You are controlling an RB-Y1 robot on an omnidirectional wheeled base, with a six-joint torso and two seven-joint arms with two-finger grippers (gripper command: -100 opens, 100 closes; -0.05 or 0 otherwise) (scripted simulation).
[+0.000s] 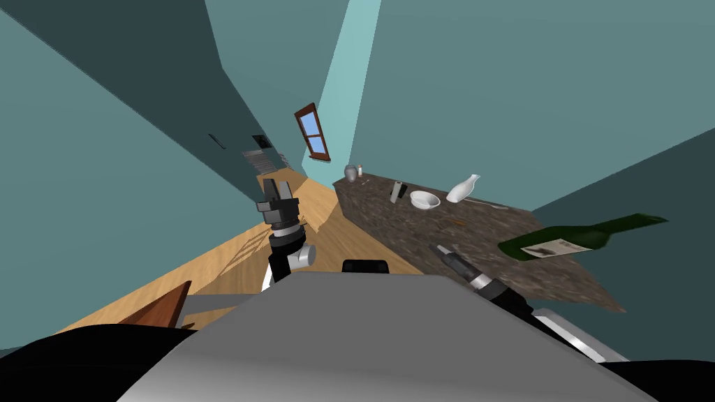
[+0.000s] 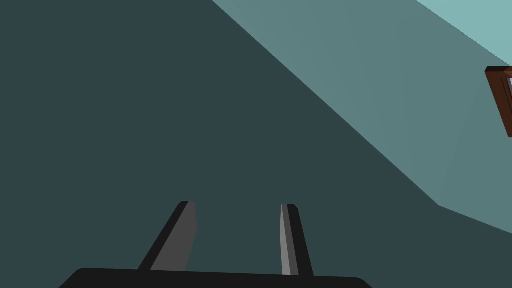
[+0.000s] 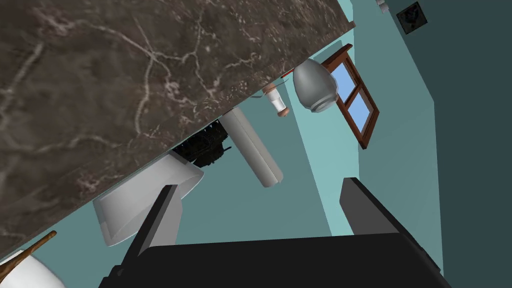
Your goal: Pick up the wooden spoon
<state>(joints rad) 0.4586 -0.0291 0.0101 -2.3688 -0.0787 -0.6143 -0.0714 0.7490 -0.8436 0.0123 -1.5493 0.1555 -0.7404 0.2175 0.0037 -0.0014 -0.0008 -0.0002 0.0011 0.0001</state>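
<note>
Head view, right end effector over countertop edge

The left arm, white and grey with dark joints, stands up tall on the robot's left side. At its top, the dark, boxy left gripper points up and forward. Its two thin grey fingers stand apart, and nothing is between them. The right arm, dark with a shiny grey ring, reaches forward and out to the right, staying low. The dark right gripper at its tip is spread wide. Its two grey blade fingers stand far apart and hold nothing.
</note>
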